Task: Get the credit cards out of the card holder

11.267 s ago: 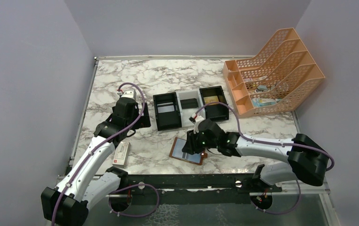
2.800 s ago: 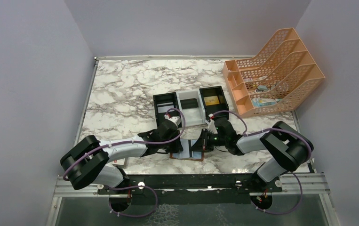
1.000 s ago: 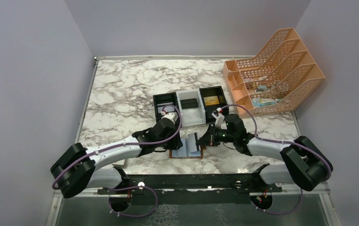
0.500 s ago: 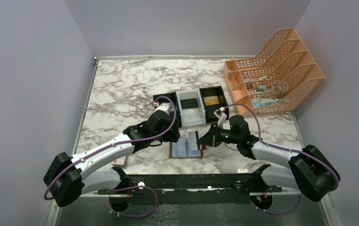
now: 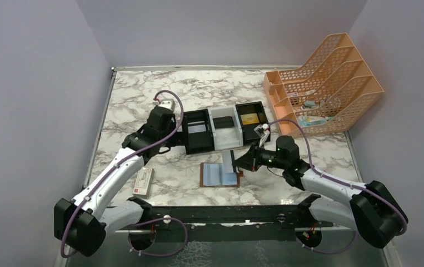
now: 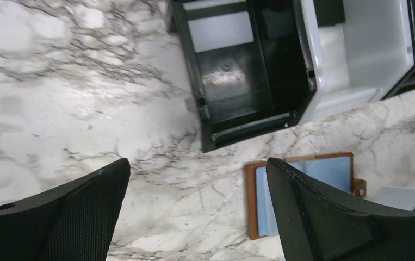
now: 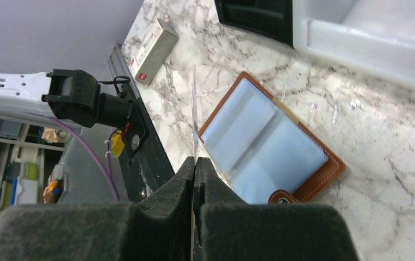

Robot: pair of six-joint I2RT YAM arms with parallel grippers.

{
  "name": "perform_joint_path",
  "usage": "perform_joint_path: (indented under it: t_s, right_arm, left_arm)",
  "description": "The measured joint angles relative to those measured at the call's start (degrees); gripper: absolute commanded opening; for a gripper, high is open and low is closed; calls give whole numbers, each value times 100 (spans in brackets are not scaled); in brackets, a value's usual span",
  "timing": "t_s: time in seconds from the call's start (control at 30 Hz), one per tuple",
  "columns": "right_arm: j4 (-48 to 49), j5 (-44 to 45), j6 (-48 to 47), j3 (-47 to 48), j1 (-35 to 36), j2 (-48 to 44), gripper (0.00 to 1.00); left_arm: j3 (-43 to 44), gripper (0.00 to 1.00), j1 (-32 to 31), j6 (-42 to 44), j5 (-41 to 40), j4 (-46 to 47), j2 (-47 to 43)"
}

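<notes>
My right gripper (image 7: 195, 162) is clenched on the edge of one credit card (image 5: 230, 161), held tilted just above the open card holder (image 7: 265, 144); I judge it light, stiff and slippery, best pinched deep along an edge, while my left gripper (image 6: 197, 163) hangs spread and empty.

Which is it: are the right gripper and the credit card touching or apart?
Touching. The right wrist view shows the right gripper shut on the credit card, which is seen edge-on in its grip.
</notes>
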Motion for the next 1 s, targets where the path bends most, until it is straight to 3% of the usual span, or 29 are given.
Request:
perform_joint_path:
  t_s: [0.13, 0.3, 1.0]
  right_arm:
    - [7, 0, -166, 111, 0, -57, 1]
    - [31, -7, -254, 177, 0, -22, 1]
    - [-756, 162, -1515, 1556, 92, 146, 1]
  left_arm:
    - [380, 99, 527, 385, -83, -293, -22]
    - [-22, 99, 988, 505, -334, -323, -289]
    - [-225, 99, 1019, 483, -1005, -507, -927]
